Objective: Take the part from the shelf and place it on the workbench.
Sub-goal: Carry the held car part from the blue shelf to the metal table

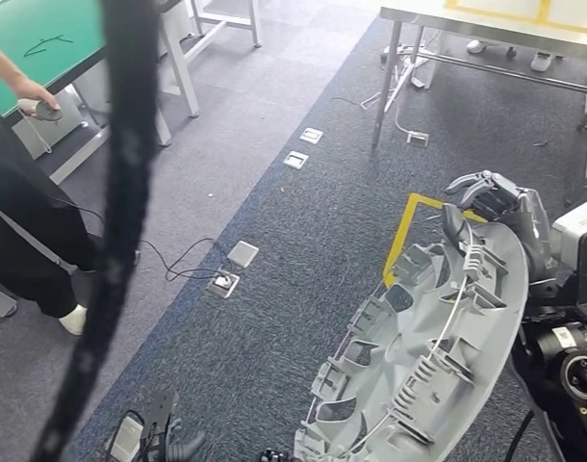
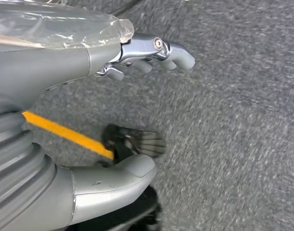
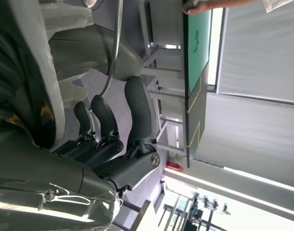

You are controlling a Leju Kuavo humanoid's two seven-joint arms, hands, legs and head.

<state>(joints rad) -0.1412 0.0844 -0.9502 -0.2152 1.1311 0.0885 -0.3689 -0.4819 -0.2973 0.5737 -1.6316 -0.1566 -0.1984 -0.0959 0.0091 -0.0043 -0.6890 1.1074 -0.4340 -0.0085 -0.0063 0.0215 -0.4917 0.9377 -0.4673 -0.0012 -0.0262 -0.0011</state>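
Where dark fingers (image 3: pixel 138 115) curl — ribbed grey plastic part (image 1: pixel 421 356), seemingly gripped; left hand (image 2: pixel 113 110) slack.

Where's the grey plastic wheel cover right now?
In the head view, the grey plastic wheel cover is at lower right, held at its upper rim by the right hand, above the dark carpet near a yellow floor marking.

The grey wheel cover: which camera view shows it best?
The head view shows it best: the grey wheel cover appears nearly whole, ribbed inner side up, gripped at its rim by the right hand. The right wrist view shows part of its rim at the fingers.
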